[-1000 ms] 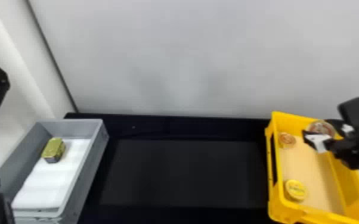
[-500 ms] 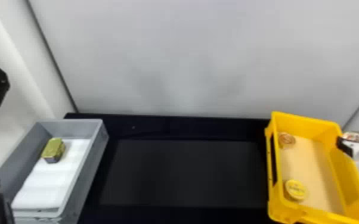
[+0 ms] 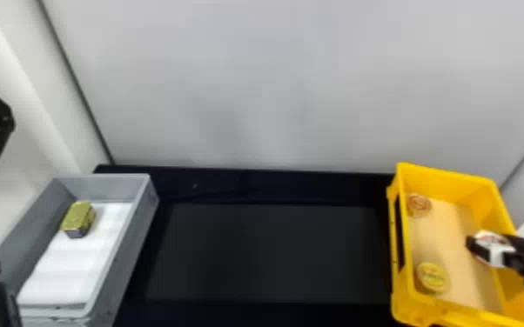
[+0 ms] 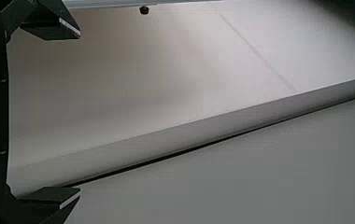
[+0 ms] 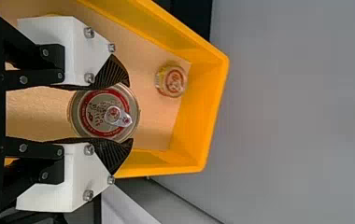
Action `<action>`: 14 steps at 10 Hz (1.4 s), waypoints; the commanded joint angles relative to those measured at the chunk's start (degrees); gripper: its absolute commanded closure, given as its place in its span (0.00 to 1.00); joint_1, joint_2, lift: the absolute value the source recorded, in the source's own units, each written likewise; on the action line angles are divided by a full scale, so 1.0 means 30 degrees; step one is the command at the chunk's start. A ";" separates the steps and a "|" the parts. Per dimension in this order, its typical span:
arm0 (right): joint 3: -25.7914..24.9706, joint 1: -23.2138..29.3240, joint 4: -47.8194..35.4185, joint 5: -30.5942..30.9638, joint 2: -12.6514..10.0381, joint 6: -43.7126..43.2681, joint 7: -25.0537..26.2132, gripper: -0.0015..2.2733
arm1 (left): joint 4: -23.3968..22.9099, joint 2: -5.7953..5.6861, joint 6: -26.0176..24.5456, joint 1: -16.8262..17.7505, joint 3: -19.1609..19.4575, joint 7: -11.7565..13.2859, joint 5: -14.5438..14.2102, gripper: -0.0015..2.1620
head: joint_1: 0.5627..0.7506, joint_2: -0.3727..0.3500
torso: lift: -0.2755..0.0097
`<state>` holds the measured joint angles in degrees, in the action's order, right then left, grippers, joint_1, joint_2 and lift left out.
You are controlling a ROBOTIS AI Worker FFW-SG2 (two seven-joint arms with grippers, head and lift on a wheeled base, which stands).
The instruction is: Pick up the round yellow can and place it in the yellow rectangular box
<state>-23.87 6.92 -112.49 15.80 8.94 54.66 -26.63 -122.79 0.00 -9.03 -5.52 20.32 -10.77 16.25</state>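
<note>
Over the right side of the yellow box [image 3: 502, 200], my right gripper [image 3: 485, 250] holds a round can [image 3: 489, 237]. From the wrist, the right gripper [image 5: 129, 114] has its dark ribbed fingers pressed on opposite sides of the can [image 5: 96, 109], whose lid has a red ring and a pull tab. A yellow-lidded round can [image 3: 432, 277] lies near the box's front left. My left gripper [image 3: 0, 117] is parked high at the far left; in its wrist view the left gripper [image 4: 79, 112] stands open with nothing between its fingers.
A small jar [image 3: 418, 204] sits in the box's back left corner, also seen as a jar [image 5: 171, 81] from the right wrist. A grey bin [image 3: 137, 243] at the left holds a gold-green tin [image 3: 78, 218] on white lining. The wall [image 3: 274, 87] rises behind.
My right gripper first swung rightward past the box's edge with the can, then came back left and toward the front, over the box. The left arm has stayed still.
</note>
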 commanded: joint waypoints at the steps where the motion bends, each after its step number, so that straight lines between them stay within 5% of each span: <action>1: 0.0224 0.0040 0.1168 -0.0256 -0.0021 -0.0195 0.0231 0.34 | 0.0001 0.0050 0.0019 -0.0008 0.0027 -0.0017 0.0002 0.05 | 0.70 0.53 | 0.76; 5: 0.0458 -0.0312 0.2398 -0.0490 0.0097 -0.0811 0.0465 0.34 | 0.0001 0.0050 0.0019 -0.0037 -0.0032 -0.0017 0.0002 0.05 | 0.70 0.53 | 0.76; 10: 0.0546 -0.0371 0.2486 -0.0520 0.0243 -0.1104 0.0436 0.10 | 0.0001 0.0050 -0.0010 -0.0037 -0.0061 -0.0017 0.0002 0.05 | 0.70 0.53 | 0.76; 14: 0.0663 -0.0312 0.2398 -0.0520 0.0302 -0.1250 0.0406 0.07 | 0.0001 0.0050 -0.0010 -0.0037 -0.0003 -0.0017 0.0002 0.05 | 0.70 0.53 | 0.76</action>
<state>-22.04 5.96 -105.08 14.24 9.78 51.22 -25.42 -122.78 0.00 -9.02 -5.63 20.23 -10.81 16.26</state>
